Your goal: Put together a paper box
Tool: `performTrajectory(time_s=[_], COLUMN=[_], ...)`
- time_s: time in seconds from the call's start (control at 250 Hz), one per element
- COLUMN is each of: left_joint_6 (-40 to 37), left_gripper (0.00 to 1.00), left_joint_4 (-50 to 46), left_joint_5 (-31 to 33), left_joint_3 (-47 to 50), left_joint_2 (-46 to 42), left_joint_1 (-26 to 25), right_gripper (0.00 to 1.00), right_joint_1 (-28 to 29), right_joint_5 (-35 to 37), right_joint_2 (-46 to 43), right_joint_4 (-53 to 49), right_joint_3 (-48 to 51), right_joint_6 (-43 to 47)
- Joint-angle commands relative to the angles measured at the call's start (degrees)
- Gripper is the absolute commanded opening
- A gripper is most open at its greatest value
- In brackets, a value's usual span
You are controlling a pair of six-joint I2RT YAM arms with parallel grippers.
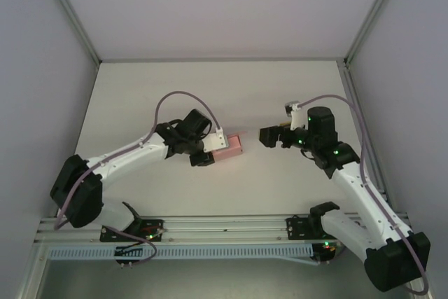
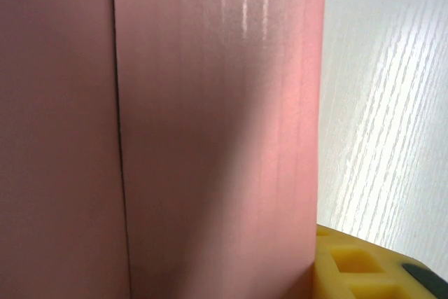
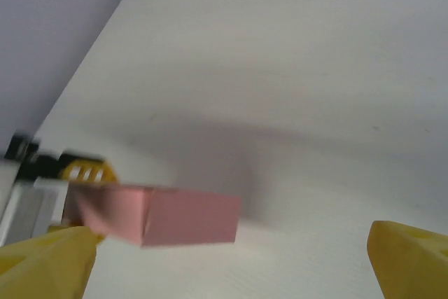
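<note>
The left claw (image 1: 211, 150) grasps the paper box (image 1: 228, 146) by its left end (a yellow pad (image 2: 350, 264) presses against one pink side), lifted a little off the desk (image 1: 280, 89). The right claw (image 1: 266, 136) is released, fingers (image 3: 409, 257) spread wide, facing the box across a bare gap. Open desk lies all around; the side walls (image 1: 42, 68) stand well apart.

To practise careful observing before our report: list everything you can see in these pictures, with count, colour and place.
paper box: one, pink, mid-table, lifted off the surface
table: one, white, under everything
walls: three, pale grey, around the table
rail: one, silver, near edge
cables: two, grey-purple, looping over the arms
arms: two, white and black, near edge
left hand: one, black and yellow, closed on the box
right hand: one, black and yellow, open, right of the box, apart
</note>
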State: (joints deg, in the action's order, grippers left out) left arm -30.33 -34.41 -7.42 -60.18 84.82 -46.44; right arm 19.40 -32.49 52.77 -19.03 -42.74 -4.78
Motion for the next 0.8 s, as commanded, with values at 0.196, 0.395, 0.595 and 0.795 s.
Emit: performTrajectory(time_s=[0.196, 0.395, 0.595, 0.795], left_joint_6=[-3.3, -4.0, -4.4, -4.1], left_gripper=[0.41, 0.43, 0.44, 0.44], left_joint_4=[-6.7, -7.0, -7.0, -6.9], left_joint_5=[-2.5, -3.2, -3.5, -3.3], left_joint_3=[-4.8, -5.5, -5.6, -5.7], left_joint_2=[5.7, 6.4, 6.7, 7.2], left_joint_1=[0.4, 0.2, 0.2, 0.2], right_gripper=[0.94, 0.85, 0.62, 0.25], right_joint_1=[4.8, 8.8, 9.8, 10.7], right_joint_5=[-2.0, 0.7, 0.1, 1.7], right_joint_2=[12.5, 22.4, 28.9, 31.4], right_joint_4=[-3.5, -7.1, -10.0, -11.1], right_joint_3=[-6.1, -11.0, -15.3, -17.1], right_joint_6=[19.2, 25.7, 28.9, 28.4])
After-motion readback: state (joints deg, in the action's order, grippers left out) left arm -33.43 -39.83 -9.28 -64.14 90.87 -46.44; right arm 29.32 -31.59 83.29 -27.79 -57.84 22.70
